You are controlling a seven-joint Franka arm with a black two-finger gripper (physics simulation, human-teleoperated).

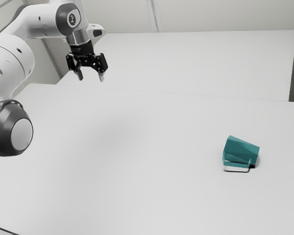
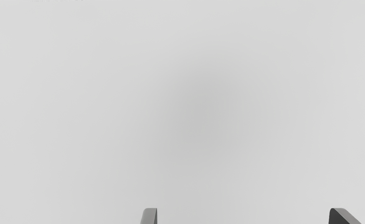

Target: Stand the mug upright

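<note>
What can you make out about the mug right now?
The mug is teal, with a tapering, faceted body that looks hard and smooth. It lies on its side on the white table, wider end toward the exterior view's left. A thin dark loop along its lower edge may be the handle. Only the table appears to touch it; the claw is well away.

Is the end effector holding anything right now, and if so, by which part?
Nothing is held: the end effector is open above the table, and the mug lies on its side, well away.
</note>
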